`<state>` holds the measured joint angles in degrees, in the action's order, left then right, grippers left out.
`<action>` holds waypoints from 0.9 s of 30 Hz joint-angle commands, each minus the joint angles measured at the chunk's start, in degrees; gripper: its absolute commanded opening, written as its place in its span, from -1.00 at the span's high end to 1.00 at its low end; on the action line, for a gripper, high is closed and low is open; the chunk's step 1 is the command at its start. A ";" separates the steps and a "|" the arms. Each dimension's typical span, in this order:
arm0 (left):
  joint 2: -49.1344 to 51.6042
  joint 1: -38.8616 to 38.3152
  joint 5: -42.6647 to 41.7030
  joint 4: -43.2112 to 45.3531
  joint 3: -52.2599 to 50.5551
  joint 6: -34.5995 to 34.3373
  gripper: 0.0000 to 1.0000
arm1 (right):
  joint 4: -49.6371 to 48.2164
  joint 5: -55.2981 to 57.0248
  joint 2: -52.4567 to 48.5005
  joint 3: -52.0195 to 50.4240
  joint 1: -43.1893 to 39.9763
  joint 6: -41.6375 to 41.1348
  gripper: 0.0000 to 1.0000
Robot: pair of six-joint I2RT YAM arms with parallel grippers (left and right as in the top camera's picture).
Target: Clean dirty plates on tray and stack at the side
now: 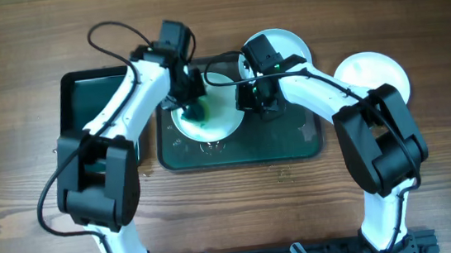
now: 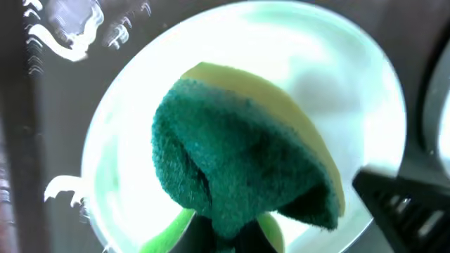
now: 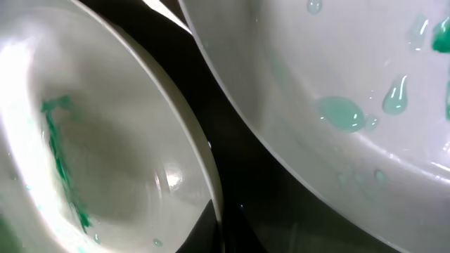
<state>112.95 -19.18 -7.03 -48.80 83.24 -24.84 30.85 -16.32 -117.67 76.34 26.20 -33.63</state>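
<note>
A white plate (image 1: 223, 117) with a teal smear lies on the left part of the large dark green tray (image 1: 293, 142). My left gripper (image 1: 192, 96) is shut on a green and yellow sponge (image 2: 239, 169) and presses it onto this plate (image 2: 126, 140). My right gripper (image 1: 254, 99) is shut on the plate's right rim (image 3: 105, 140); the rim runs between its fingers (image 3: 228, 225). A second plate (image 1: 284, 44) with teal drops (image 3: 337, 84) sits at the tray's far edge. A third, pale plate (image 1: 374, 75) lies on the table to the right of the tray.
A smaller dark tray (image 1: 82, 99) stands to the left of the large one, partly under my left arm. Water drops and smears lie on the large tray's bare bottom. The wooden table (image 1: 13, 163) runs around both trays.
</note>
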 commanded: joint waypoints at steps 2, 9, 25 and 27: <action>0.98 -0.55 -1.90 5.79 -5.55 -0.92 0.92 | 0.04 -0.26 -1.40 -0.76 0.42 -0.90 0.91; 6.25 -0.59 -7.58 8.79 -5.88 0.68 0.92 | 0.04 -0.26 -1.40 -0.76 0.42 -0.87 0.91; 6.32 1.97 12.07 11.39 -5.88 -5.73 0.92 | 0.04 -0.26 -1.40 -0.76 0.42 -0.85 0.91; 6.32 2.32 15.65 7.37 -5.88 -5.88 0.92 | 0.02 -0.26 -1.40 -0.76 0.42 -0.87 0.91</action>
<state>117.62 -19.11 -10.92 -37.10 78.76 -27.18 30.30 -16.91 -117.78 76.34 26.92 -33.85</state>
